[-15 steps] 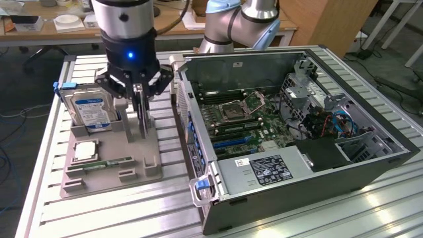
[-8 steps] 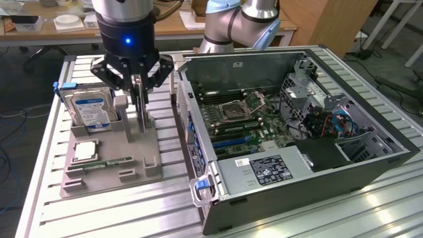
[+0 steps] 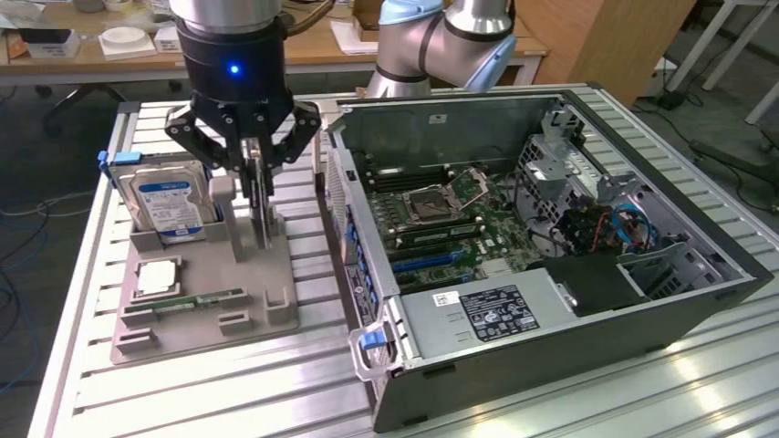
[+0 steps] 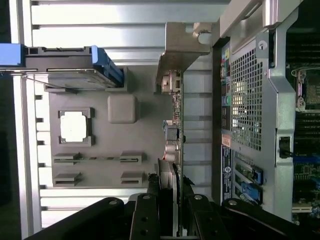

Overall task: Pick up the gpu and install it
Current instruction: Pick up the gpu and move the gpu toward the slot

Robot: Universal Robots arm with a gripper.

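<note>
One open computer case (image 3: 548, 374) lies on its side across the half of the ribbed metal tabletop (image 3: 219, 392) toward the exterior view's right, its motherboard (image 3: 444, 219) facing up. One grey holder tray (image 3: 195, 336) sits beside it toward the tabletop's edge on the exterior view's left, with a narrow strip of bare tabletop between tray and case. A wider bare band runs along the tabletop's near edge.

On the tray are one hard drive (image 3: 168, 205) with a blue-and-white label, on edge at the far corner, and one gpu (image 3: 258, 228), upright along the tray edge nearest the case. One processor chip (image 3: 159, 276) lies flat and one memory stick (image 3: 201, 299) stands on its long edge toward the tray's near edge.

The arm's single hand (image 3: 255, 178) hangs directly above the tray, its fingers closed on the top edge of the gpu, whose lower edge meets the tray.

The exterior view takes in the case's interior. The wrist view looks down the card's thin edge to its silvery bracket (image 4: 175, 50) and catches the case's perforated rear panel (image 4: 245, 100).
</note>
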